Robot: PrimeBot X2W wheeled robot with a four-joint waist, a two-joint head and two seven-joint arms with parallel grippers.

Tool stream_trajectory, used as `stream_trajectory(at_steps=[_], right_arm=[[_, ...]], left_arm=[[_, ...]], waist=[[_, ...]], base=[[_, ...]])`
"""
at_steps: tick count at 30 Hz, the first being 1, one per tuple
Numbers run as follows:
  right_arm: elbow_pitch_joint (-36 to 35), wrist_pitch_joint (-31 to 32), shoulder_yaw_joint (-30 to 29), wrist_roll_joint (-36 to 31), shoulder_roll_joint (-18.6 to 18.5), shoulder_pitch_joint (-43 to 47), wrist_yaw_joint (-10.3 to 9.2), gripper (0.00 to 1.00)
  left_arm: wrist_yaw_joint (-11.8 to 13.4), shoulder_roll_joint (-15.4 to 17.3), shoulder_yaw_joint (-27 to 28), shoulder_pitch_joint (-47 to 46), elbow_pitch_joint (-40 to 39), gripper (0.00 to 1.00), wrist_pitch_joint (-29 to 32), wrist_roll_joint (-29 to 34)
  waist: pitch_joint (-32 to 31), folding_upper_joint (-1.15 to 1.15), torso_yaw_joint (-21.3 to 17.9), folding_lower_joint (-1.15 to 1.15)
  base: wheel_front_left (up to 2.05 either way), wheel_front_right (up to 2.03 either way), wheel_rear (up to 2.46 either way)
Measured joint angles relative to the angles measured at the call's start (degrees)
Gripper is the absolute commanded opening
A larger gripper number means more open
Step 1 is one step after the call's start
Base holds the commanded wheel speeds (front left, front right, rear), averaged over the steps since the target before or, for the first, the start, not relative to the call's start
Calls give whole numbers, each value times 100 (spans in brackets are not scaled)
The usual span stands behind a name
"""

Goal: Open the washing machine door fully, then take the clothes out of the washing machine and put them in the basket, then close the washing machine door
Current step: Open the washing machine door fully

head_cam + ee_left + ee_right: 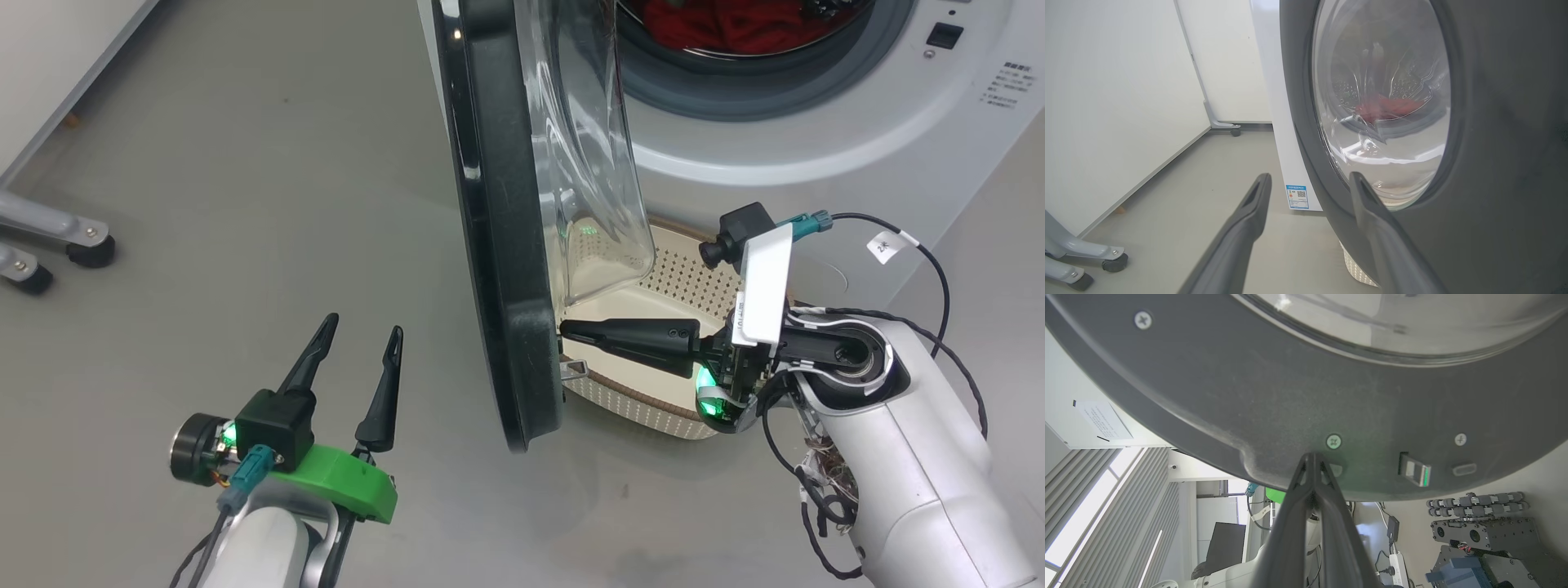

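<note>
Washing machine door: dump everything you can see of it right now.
The washing machine door is round, with a wide black plastic-looking rim and a clear bulging glass bowl. It stands partly open, edge-on in the head view. Its inner face shows screws and a latch. The right end effector, shut, meets that inner face with its tips; the left end effector, open, sits clear of the outer face.

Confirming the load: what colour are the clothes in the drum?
The clothes are red, clearest in head view.
</note>
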Motion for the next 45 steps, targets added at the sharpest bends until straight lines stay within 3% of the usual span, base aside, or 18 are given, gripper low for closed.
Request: stream_trajectory(at_steps=[17,26,33,34,35,36,37,45], right_arm=[[-141,-559,232,114,43,126,71,0],[-199,-1054,-189,258,47,435,122,0],[-389,-1733,-854,274,69,888,144,0],[-413,-1816,-916,274,67,961,144,28],[-434,-1878,-964,272,66,1037,145,40],[-446,-1956,-1021,272,75,1118,146,65],[-453,-2039,-1065,250,71,1201,154,100],[-563,-2651,-1339,-100,19,1725,172,100]], left_arm=[[58,18,235,90,-18,100,0,55],[76,16,341,97,-9,100,0,76],[99,16,408,136,-3,100,0,116],[100,16,428,155,-8,100,0,116],[100,18,449,173,-8,100,0,121],[100,20,454,189,-5,100,0,127],[100,19,457,204,-4,100,0,144],[100,20,545,225,3,100,0,204]], waist=[[-92,0,-18,0],[-163,0,-187,0],[-229,0,-338,0],[-235,0,-362,0],[-238,0,-387,0],[-241,0,-412,0],[-245,0,-438,0],[-267,0,-615,0]], base=[[0,0,0],[0,0,0],[0,0,0],[0,0,0],[0,0,0],[0,0,0],[0,0,0],[0,0,0]])
